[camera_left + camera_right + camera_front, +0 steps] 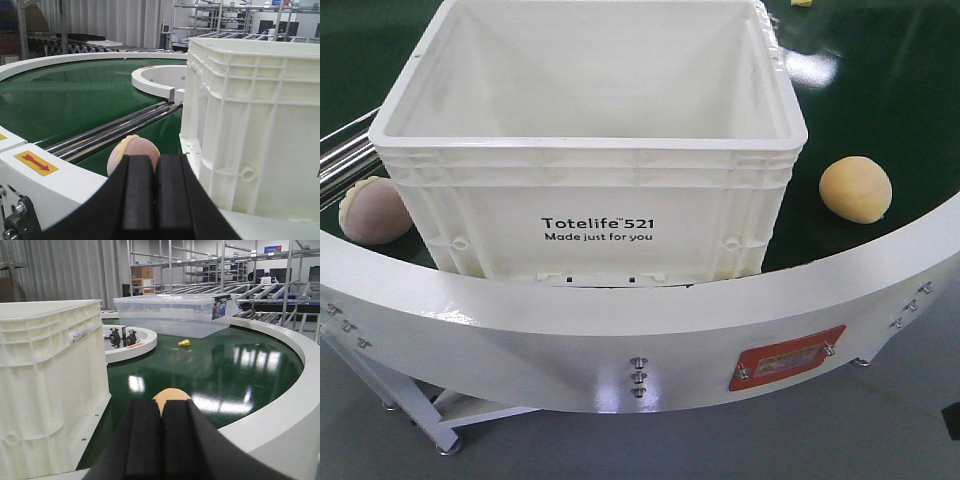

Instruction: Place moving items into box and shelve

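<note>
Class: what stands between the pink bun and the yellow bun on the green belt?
The white crate stands between them, as the front view shows.

Carrier: curved green conveyor belt (900, 120), bounded by a white outer rim (620, 330) and a white inner ring (155, 80).

Carried on it:
- One white crate (590, 230), printed "Totelife 521", set against the outer rim.
- One pinkish-beige bun (375, 210), placed just beside the crate's left wall.
- One yellow-orange bun (855, 188), placed near its right wall, apart from it.
- One clear bin (170, 315) and one small yellow piece (184, 342), found at the belt's far side.
- Steel rods (115, 127), laid across the belt, left of the crate.
</note>
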{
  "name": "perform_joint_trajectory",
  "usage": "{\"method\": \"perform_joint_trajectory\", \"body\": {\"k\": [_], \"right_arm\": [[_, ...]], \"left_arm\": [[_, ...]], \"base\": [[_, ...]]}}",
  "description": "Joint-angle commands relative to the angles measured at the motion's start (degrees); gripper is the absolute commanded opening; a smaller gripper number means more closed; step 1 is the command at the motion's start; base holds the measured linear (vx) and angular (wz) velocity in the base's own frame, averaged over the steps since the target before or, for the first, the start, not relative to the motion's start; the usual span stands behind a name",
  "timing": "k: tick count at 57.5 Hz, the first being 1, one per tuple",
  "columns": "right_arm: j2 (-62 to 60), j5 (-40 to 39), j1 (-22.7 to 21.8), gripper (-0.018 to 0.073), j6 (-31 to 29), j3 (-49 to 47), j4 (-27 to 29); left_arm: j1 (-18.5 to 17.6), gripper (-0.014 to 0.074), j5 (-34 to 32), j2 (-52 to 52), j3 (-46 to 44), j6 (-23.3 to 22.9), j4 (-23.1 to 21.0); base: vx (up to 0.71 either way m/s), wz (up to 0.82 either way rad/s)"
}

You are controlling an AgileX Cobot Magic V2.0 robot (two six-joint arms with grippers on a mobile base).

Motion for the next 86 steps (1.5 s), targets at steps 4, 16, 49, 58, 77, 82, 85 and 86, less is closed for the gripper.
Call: {"method": "perform_joint_trajectory", "body": {"k": [4, 16, 49, 58, 77, 82, 85, 86], "right_arm": [[-0.8, -4.4, -0.3, -0.0015, -0.5, 1.0, -0.5], [-0.8, -4.4, -0.3, -0.0015, -0.5, 1.0, -0.5], [-0.8, -8.0, -0.3, -0.0015, 0.0, -0.4, -0.5], [-0.8, -1.2, -0.3, -0.0015, 0.0, -8.1, -0.6], [13.3, 16.8, -0.3, -0.0015, -0.2, -27.8, -0.6], [19.2, 20.3, -0.3, -0.0015, -0.2, -30.9, -0.6], [22.4, 21.6, -0.3, -0.0015, -0.2, -31.9, -0.6], [23.6, 22.0, -0.3, -0.0015, -0.2, -32.0, -0.6]], "left_arm": [[-0.2, -0.0013, -4.6, -0.8, 1.4, -0.6, 0.0], [-0.2, -0.0013, -4.6, -0.8, 1.4, -0.6, 0.0], [-0.2, -0.0013, -12.0, -0.8, 0.6, -0.7, -0.1], [-0.2, -0.0013, -8.2, -0.5, -7.0, -1.0, 0.0], [-0.2, -0.0013, 17.9, 14.7, -33.6, 0.1, 3.8], [-0.2, -0.0013, 24.7, 20.9, -38.2, 0.1, 3.9], [-0.2, -0.0013, 26.9, 23.3, -39.1, 0.1, 3.9], [-0.2, -0.0013, 27.5, 24.4, -39.2, 0.1, 3.9]], "base": [[0.00, 0.00], [0.00, 0.00], [0.00, 0.00], [0.00, 0.00], [0.00, 0.00], [0.00, 0.00], [0.00, 0.00], [0.00, 0.00]]}}
